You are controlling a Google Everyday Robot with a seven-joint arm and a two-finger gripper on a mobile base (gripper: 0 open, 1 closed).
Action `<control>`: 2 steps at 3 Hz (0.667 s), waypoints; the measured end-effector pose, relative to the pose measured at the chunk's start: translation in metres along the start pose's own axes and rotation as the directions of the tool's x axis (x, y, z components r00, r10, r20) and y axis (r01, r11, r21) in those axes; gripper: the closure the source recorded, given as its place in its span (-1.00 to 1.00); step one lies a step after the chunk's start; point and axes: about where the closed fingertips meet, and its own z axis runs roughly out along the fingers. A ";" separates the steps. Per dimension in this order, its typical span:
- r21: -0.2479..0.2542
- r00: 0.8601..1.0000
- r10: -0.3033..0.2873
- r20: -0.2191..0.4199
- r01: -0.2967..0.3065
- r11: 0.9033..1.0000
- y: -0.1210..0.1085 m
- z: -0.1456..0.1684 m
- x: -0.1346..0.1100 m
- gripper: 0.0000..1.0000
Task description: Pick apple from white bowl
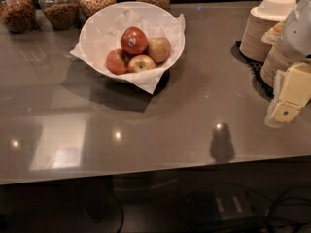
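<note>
Gripper hangs at far right over counter, just in front of paper bowl stacks; it's open. Apple sits well apart to gripper's left, atop 3 other apples in white bowl.

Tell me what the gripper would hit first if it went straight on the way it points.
Likely the table right under it: the gripper, at the right edge, points downward, far from the bowl. Depth is unclear.

The apple tops the white bowl; the gripper hangs far right
</note>
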 end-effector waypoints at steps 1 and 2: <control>0.000 1.000 0.000 0.000 0.000 1.000 0.000 0.000 0.000 -1.00; 0.016 0.996 0.001 0.093 -0.002 1.000 -0.019 0.013 -0.024 -1.00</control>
